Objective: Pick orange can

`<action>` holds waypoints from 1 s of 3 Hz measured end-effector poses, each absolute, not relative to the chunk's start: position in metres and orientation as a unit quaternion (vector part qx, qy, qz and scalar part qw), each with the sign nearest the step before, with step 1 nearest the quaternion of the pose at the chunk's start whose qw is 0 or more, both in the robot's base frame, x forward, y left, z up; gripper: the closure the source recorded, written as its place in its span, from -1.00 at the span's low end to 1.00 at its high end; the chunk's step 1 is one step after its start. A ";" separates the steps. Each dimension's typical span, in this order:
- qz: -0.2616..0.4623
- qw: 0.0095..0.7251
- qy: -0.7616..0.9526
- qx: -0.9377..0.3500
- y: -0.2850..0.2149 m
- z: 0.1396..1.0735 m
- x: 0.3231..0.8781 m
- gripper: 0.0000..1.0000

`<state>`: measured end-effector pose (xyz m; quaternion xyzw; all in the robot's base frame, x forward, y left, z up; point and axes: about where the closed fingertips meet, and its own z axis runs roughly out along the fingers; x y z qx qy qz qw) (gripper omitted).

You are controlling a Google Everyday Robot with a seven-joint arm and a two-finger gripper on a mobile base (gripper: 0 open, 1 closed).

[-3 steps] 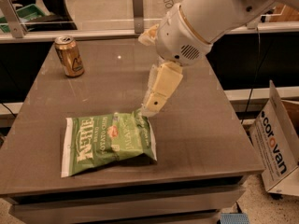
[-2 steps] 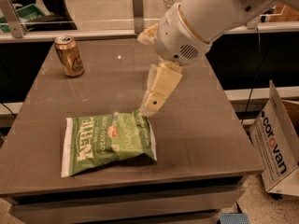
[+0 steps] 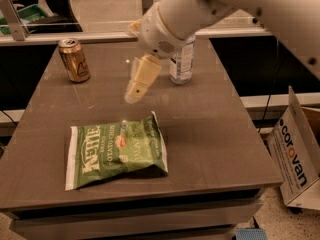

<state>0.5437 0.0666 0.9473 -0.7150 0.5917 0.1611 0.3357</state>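
The orange can [image 3: 74, 60] stands upright at the far left of the grey table [image 3: 215, 134]; it is orange-gold with a silver top rim. My gripper [image 3: 140, 81] hangs from the white arm above the table's middle, to the right of the can and well apart from it. It points down and holds nothing.
A clear water bottle [image 3: 182, 59] stands at the back, right of the gripper and partly behind the arm. A green chip bag [image 3: 116, 151] lies flat near the front. A cardboard box [image 3: 295, 154] leans on the floor at the right.
The arm and gripper have moved left and toward the back, away from the chip bag and closer to the can. The water bottle now shows behind the arm.
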 end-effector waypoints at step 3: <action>0.154 0.385 0.599 -0.685 0.174 0.928 0.669 -1.00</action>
